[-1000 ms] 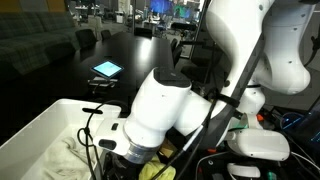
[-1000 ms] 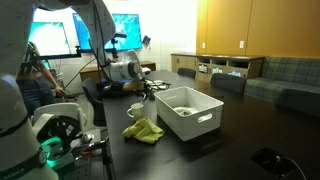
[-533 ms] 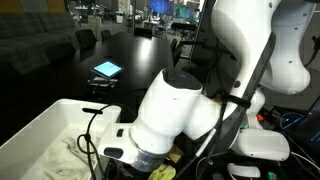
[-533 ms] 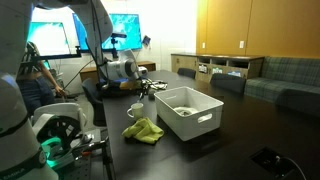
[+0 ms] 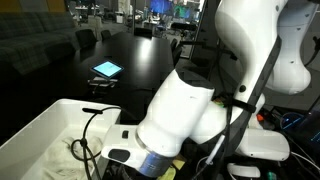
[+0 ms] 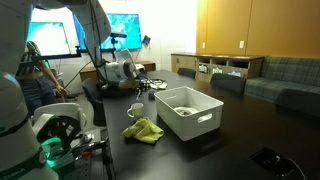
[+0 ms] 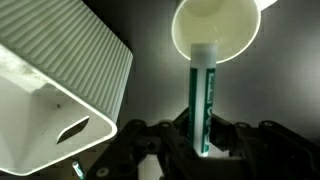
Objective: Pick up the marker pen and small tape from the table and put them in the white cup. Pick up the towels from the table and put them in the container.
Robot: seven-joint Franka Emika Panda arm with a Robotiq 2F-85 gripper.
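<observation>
In the wrist view my gripper (image 7: 202,120) is shut on a green-and-white marker pen (image 7: 204,85), which points straight at the white cup (image 7: 215,28); the pen's tip overlaps the cup's rim. The same cup (image 6: 136,110) stands on the dark table beside the container (image 6: 190,112), with the gripper (image 6: 143,90) just above it. A yellow-green towel (image 6: 145,130) lies crumpled on the table in front of the cup. A white towel (image 5: 68,155) lies inside the container (image 5: 45,120). The small tape is out of view.
A lit tablet (image 5: 106,69) lies further back on the table. The container's ribbed wall and slot handle (image 7: 70,128) stand close to the gripper's left in the wrist view. Chairs, monitors and my own base (image 6: 60,130) surround the table.
The arm's wrist has shifted slightly in an exterior view. The grip on the marker pen is unchanged.
</observation>
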